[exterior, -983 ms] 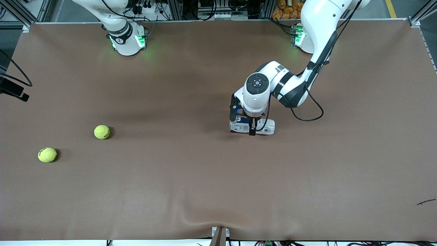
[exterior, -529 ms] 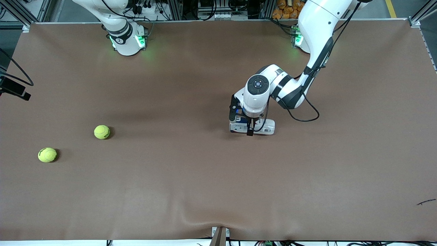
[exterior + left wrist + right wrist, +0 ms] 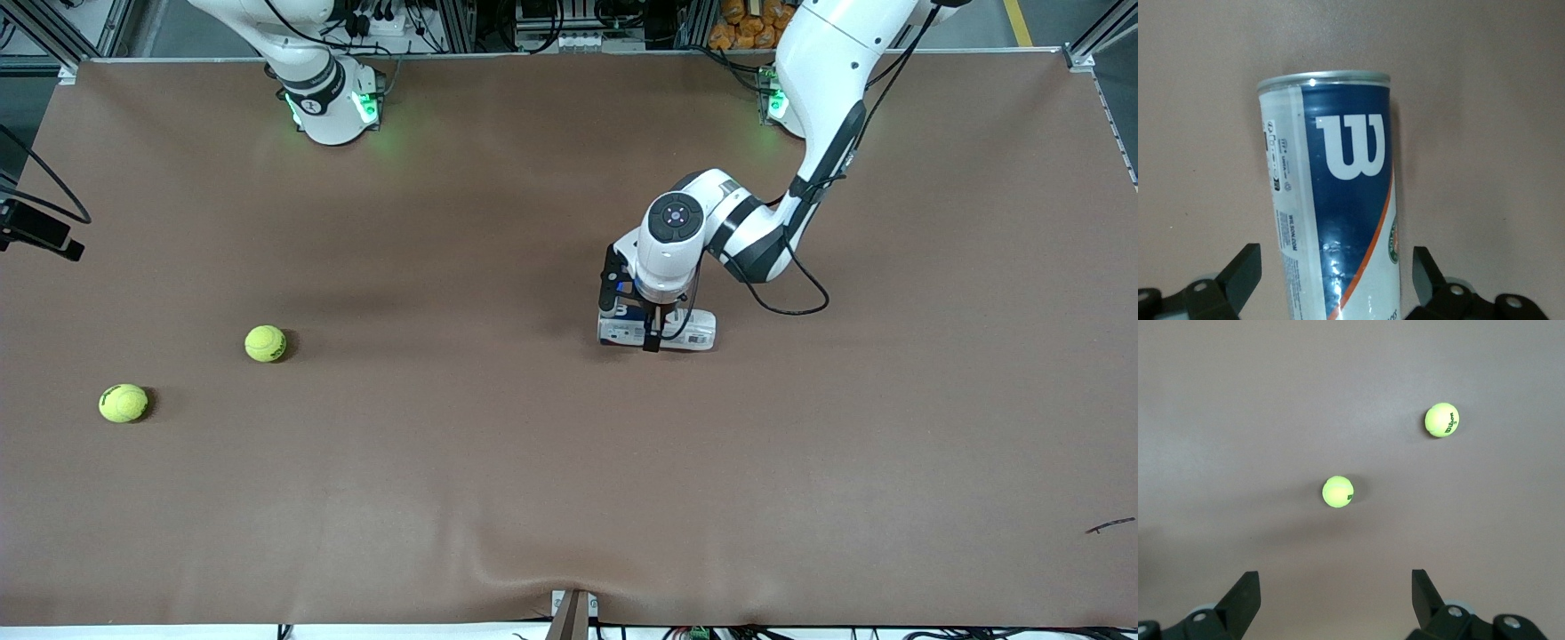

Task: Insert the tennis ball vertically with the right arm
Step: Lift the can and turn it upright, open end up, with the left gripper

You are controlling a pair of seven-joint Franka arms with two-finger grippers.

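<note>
Two yellow tennis balls (image 3: 265, 343) (image 3: 124, 403) lie on the brown table toward the right arm's end. In the right wrist view they show as one ball (image 3: 1337, 491) and the other (image 3: 1441, 420), well below my right gripper (image 3: 1336, 600), which hangs open and empty high over the table. A blue and white tennis ball can (image 3: 702, 329) lies on its side near the table's middle. My left gripper (image 3: 633, 313) is down over it, open, one finger on each side of the can (image 3: 1338, 200) with a gap on both sides.
A black device with a cable (image 3: 40, 236) sticks in at the table edge toward the right arm's end. Both arm bases (image 3: 329, 107) (image 3: 787, 98) stand along the edge farthest from the front camera. A cable loop (image 3: 800, 307) hangs beside the left wrist.
The left arm's wrist and elbow have shifted slightly over the can. The can and both balls have not moved. Both grippers stay open.
</note>
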